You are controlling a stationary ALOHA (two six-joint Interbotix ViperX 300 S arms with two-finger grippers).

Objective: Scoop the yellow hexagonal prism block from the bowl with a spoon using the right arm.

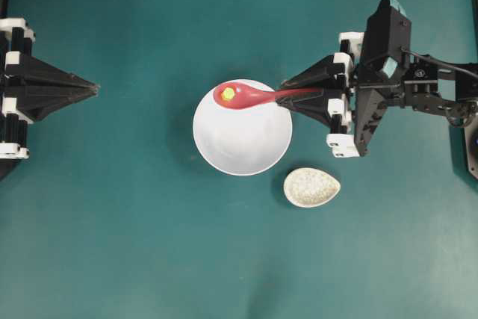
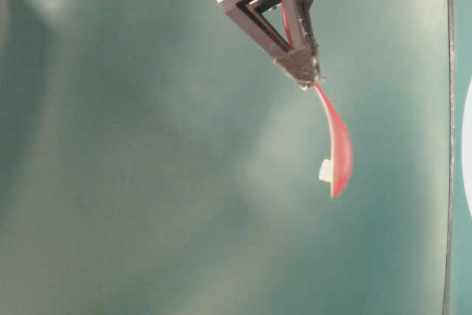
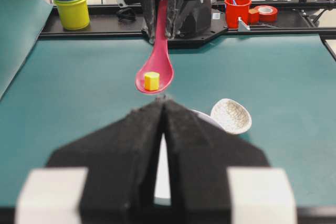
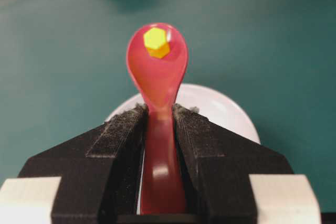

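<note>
In the right wrist view, the right gripper [image 4: 157,124] is clamped on the handle of the pinkish-red spoon [image 4: 157,77], one black finger [image 4: 118,140] pressed to each side of it. Beyond the fingers the oval scoop stretches out level, and the yellow hexagonal prism block [image 4: 156,42] sits in it near the far tip. Below and behind the spoon, part of the white bowl [image 4: 220,108] shows, resting on the teal worktop [image 4: 273,40].

From overhead, the scoop hangs over the upper left rim of the bowl, the block inside it, and nothing else lies in the bowl. Just beside the bowl, toward the lower right, lies the small speckled teardrop dish [image 1: 311,187], apart from the rim.

In the left wrist view, the left gripper [image 3: 161,100] has its fingers pressed together, holding nothing. Past its tips come the spoon and block raised above the worktop. Farther back, on a black ledge, stand a yellow-green cup stack with a blue ring [image 3: 72,8], a red cup [image 3: 237,11] and a roll of red tape [image 3: 266,13].
</note>
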